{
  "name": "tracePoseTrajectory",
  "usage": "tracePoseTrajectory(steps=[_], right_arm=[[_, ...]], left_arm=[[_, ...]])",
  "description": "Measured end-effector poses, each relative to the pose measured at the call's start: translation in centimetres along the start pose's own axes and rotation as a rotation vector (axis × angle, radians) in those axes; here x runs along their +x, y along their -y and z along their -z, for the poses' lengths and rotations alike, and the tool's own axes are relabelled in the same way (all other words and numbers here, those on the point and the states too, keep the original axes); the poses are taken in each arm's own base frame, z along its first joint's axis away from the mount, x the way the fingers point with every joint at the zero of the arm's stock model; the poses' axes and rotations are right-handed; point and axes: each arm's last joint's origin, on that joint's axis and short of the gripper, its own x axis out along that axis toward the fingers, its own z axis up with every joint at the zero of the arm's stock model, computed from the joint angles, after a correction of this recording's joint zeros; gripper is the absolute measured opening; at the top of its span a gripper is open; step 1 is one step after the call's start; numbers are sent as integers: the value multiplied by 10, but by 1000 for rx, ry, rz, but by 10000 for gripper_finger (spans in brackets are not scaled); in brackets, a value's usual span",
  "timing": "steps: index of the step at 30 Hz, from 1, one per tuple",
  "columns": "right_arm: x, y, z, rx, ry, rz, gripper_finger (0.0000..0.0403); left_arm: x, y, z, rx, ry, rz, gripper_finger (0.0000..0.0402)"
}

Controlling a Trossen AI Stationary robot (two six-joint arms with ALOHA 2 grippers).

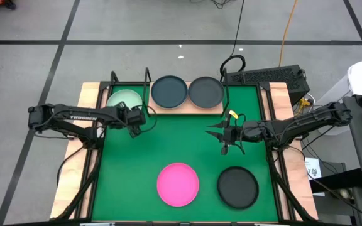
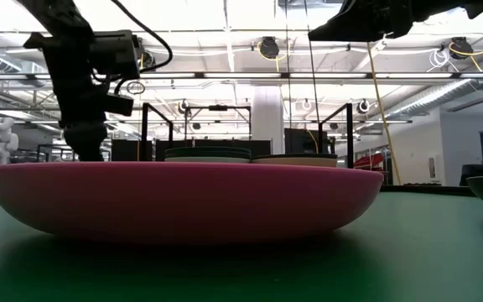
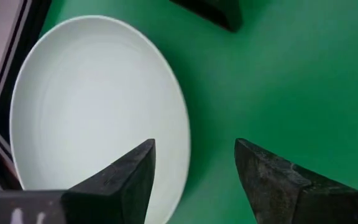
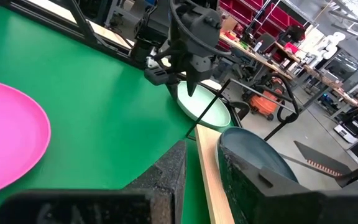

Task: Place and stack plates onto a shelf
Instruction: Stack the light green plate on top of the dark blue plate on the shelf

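Left tool [image 1: 134, 119] spread wide, empty, at mint plate [image 1: 124, 100] rim; shelf [image 1: 181, 108] just beside. Right tool [image 1: 226, 135] narrow, empty, waiting mid-worktop.

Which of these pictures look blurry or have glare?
Low view: magenta plate looms close and soft, ceiling lights glare. Left wrist view: left gripper fingers blurred, mint plate evenly lit. High view: flat light, no glare.

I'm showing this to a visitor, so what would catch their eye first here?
Probably the magenta plate, bright on the green mat at its near edge. Next, the left tool, open beside the mint green plate at the shelf's left end, where two dark plates sit.
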Motion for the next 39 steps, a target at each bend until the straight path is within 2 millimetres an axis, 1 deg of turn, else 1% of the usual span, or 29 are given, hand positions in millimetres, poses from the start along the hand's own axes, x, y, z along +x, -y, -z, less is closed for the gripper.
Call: tracePoseTrajectory(steps=[7, 12, 17, 22, 24, 26, 32, 34, 35, 39], right_arm=[[0, 0, 0, 0, -1, 0, 79], [0, 0, 0, -4, 0, 0, 79], [0, 0, 0, -4, 0, 0, 79], [0, 0, 0, -4, 0, 0, 79], [0, 0, 0, -4, 0, 0, 79], [0, 0, 0, -4, 0, 0, 79], [0, 0, 0, -2, 1, 0, 79], [0, 0, 0, 1, 1, 0, 79], [0, 0, 0, 1, 1, 0, 79], [0, 0, 0, 3, 1, 0, 79]], left_arm=[[7, -3, 4, -44, -10, -6, 225], [17, -8, 8, -83, -10, -16, 225], [30, -10, 17, -122, -17, -26, 225], [38, -11, 25, -165, -34, -34, 222], [39, -11, 26, -175, -39, -35, 206], [39, -11, 27, -178, -38, -35, 176], [39, -11, 26, -205, -29, -33, 53], [39, -11, 26, -203, -25, -39, 21], [39, -11, 25, -206, -22, -39, 15], [34, -9, 21, -218, -12, -24, 12]])
